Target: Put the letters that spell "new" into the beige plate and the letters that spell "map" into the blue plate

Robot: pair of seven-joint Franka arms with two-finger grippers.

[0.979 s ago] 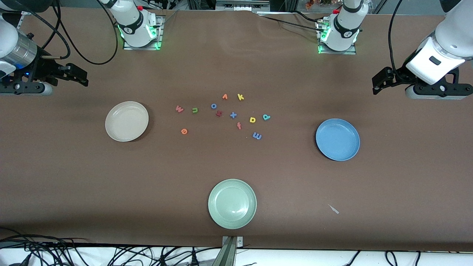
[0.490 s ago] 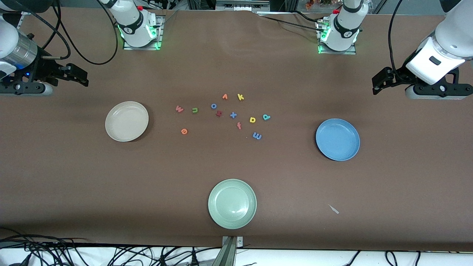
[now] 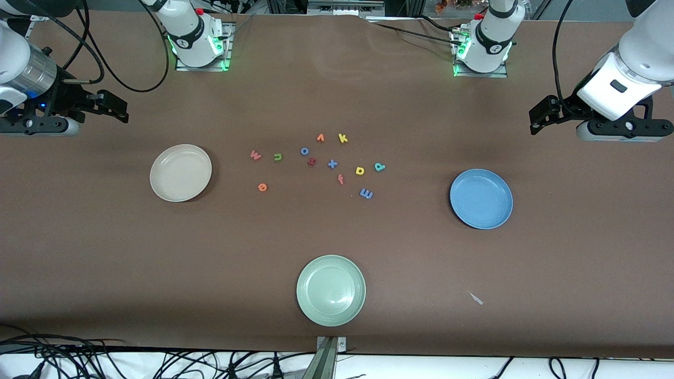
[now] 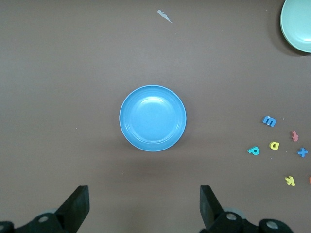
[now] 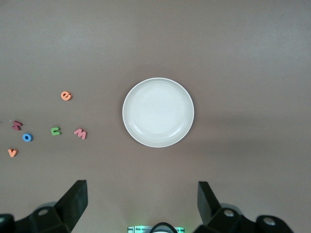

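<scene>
My left gripper (image 4: 141,206) open, empty, up over table near blue plate (image 4: 152,118); right gripper (image 5: 141,204) open, empty, near beige plate (image 5: 158,112); letters (image 3: 316,163) between the plates.

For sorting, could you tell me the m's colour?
The m is blue, clearest in the front view.

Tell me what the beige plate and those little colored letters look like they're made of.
The beige plate looks like moulded plastic, possibly a matte fibre-blend: smooth, uniformly cream, with a soft sheen and faint concentric rings. The letters, such as the orange e and green n, look like foam: chunky, flat-cut and dull with no glare, though rubber can't be ruled out.
</scene>
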